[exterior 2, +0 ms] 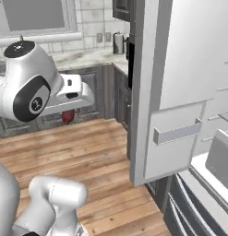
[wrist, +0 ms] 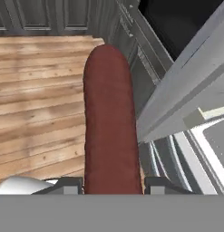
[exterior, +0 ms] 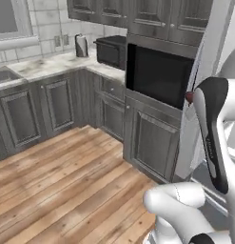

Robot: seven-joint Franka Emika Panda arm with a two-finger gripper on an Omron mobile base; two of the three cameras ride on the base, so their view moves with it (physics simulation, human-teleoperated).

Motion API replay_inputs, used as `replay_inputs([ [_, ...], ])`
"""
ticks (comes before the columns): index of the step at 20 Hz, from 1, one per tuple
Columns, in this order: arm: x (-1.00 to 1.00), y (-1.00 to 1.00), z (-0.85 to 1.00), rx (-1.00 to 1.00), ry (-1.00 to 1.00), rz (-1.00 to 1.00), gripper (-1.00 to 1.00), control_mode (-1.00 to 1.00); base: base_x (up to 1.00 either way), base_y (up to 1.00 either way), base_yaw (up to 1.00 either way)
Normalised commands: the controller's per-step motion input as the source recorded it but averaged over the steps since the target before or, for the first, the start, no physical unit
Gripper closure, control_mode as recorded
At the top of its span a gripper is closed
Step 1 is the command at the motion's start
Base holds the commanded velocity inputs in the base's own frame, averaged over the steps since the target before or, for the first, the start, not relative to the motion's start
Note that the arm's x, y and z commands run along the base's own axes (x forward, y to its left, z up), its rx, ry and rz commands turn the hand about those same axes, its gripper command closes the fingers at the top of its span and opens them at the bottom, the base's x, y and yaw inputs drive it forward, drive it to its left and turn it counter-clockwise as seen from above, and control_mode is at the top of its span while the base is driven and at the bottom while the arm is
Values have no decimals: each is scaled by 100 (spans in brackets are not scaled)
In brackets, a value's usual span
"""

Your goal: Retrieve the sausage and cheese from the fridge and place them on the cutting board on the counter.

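Observation:
My gripper [wrist: 111, 186] is shut on the sausage [wrist: 111, 122], a dark red-brown cylinder standing up between the two fingertips [wrist: 63, 186]. Seen from the right base, the sausage [exterior 2: 68, 116] hangs under the hand [exterior 2: 71, 94], out over the wooden floor to the left of the fridge. From the left base, just its red tip [exterior: 189, 97] peeks past my arm. The fridge [exterior 2: 180, 69] stands with its door swung open, the white inner side showing. The white marble counter [exterior: 52, 64] runs along the back wall. The cheese and the cutting board are out of view.
A black microwave [exterior: 111, 51] sits on the counter, beside a black wall oven [exterior: 159, 74] set into grey cabinets. A sink [exterior: 2, 76] lies at far left. Open wooden floor [exterior: 66, 181] spreads left of me. The fridge door's edge [exterior 2: 138, 92] stands close on my right.

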Motion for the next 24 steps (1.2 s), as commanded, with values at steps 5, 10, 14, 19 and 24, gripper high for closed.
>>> replay_inputs([
  [5, 0, 0, 0, 0, 0, 0, 100, 100, 53, 27, 84],
  [10, 0, 0, 0, 0, 0, 0, 100, 100, 100, 23, 56],
  [14, 0, 0, 0, 0, 0, 0, 100, 100, 100, 27, 41],
  [19, 0, 0, 0, 0, 0, 0, 100, 100, 100, 11, 63],
  [24, 0, 0, 0, 0, 0, 0, 100, 100, 95, 0, 83],
])
